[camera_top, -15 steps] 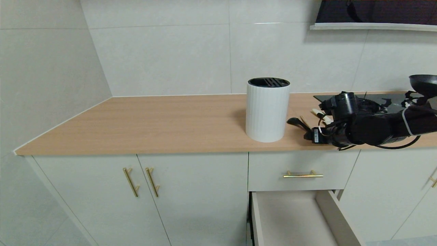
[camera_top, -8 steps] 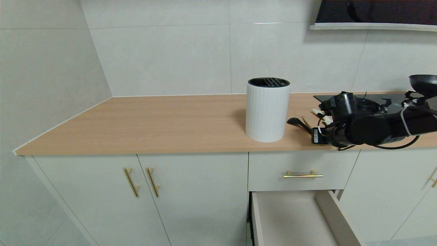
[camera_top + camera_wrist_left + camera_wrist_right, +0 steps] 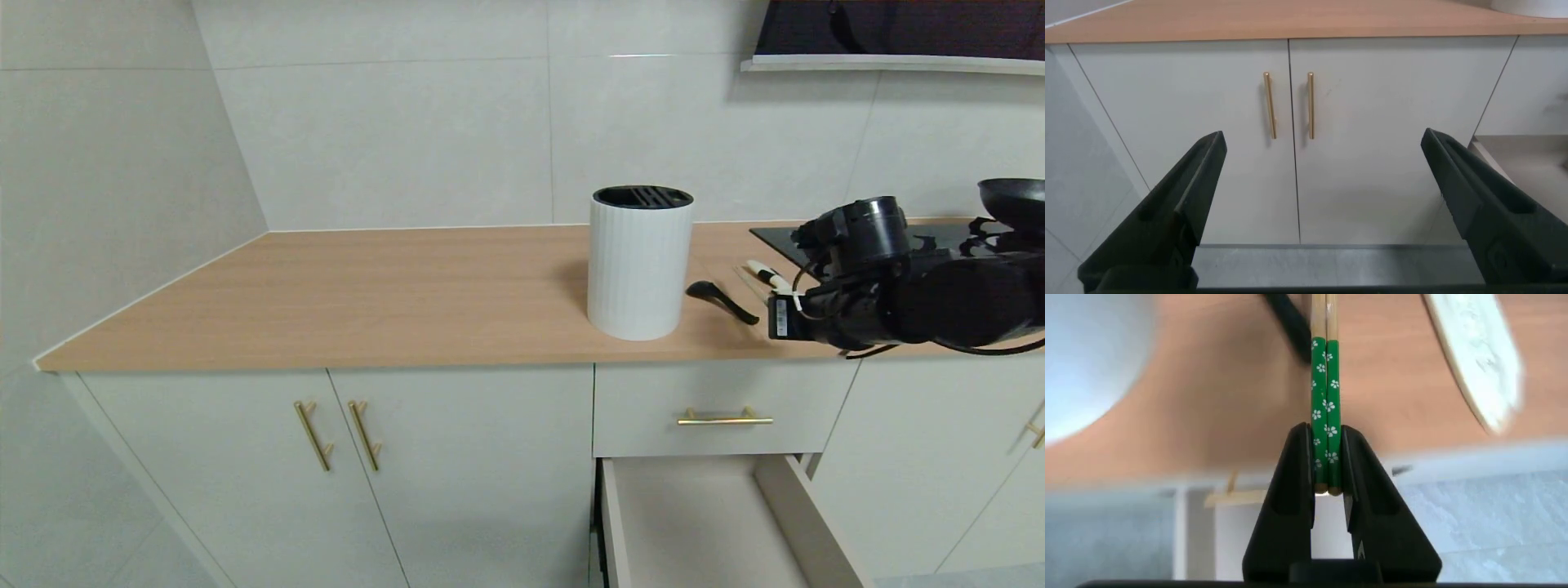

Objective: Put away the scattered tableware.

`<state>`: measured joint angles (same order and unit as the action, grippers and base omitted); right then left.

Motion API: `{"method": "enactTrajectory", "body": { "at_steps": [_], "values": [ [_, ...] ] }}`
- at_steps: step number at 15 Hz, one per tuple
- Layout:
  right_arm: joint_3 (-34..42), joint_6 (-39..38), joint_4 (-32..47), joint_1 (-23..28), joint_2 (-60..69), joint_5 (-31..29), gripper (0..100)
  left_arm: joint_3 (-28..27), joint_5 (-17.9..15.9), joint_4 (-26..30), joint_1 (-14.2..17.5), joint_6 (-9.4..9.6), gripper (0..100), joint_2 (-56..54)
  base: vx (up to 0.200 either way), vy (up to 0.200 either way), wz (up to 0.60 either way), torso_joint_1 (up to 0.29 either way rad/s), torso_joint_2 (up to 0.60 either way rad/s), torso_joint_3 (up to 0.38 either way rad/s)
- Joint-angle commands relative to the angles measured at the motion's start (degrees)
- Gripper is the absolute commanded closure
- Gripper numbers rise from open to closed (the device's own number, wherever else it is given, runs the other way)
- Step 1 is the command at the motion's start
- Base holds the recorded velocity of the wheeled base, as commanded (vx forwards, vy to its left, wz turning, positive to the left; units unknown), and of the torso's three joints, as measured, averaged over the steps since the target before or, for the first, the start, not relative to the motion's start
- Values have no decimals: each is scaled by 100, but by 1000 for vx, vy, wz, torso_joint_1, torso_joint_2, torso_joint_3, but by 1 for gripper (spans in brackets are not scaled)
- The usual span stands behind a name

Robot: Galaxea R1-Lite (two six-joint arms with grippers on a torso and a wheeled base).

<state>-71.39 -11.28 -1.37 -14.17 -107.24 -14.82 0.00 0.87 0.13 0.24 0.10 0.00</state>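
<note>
Your right claw (image 3: 1327, 469) is closed narrow on a pair of green-patterned chopsticks (image 3: 1326, 384). It grips them near one end at the front edge of the counter (image 3: 367, 294). The chopsticks lie just beside the black spoon (image 3: 718, 299), to the right of the white holder (image 3: 638, 265). Your left claw (image 3: 1323, 147) stands wide and holds nothing, facing the cupboard doors (image 3: 1372, 163).

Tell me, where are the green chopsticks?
Right wrist view: chopsticks pinched in the right gripper, at the counter edge, between black spoon and white utensil.
</note>
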Motion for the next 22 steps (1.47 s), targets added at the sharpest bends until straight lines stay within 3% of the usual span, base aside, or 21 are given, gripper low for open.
{"method": "enactTrajectory", "body": {
  "at_steps": [1,3,8,10,13,15,22],
  "values": [
    [978,-50,251,-306,1663,23,100,0,1,-5,2,-1,0,0,0,0,0,0,0,0],
    [1197,-50,805,-341,2216,85,100,0,1,4,2,-1,0,0,0,0,0,0,0,0],
    [1373,-208,1806,-332,2726,929,100,0,1,4,2,-1,0,0,0,0,0,0,0,0],
    [1347,-182,2272,-324,2867,1491,100,0,1,4,2,-1,0,0,0,0,0,0,0,0],
    [1637,178,2299,-350,3007,2352,100,0,1,4,2,-1,0,0,0,0,0,0,0,0],
    [1830,512,2281,-368,2990,2405,100,0,1,4,2,-1,0,0,0,0,0,0,0,0],
    [1927,548,2281,-473,2629,2379,100,0,1,4,2,-1,0,0,0,0,0,0,0,0]
  ]
}}
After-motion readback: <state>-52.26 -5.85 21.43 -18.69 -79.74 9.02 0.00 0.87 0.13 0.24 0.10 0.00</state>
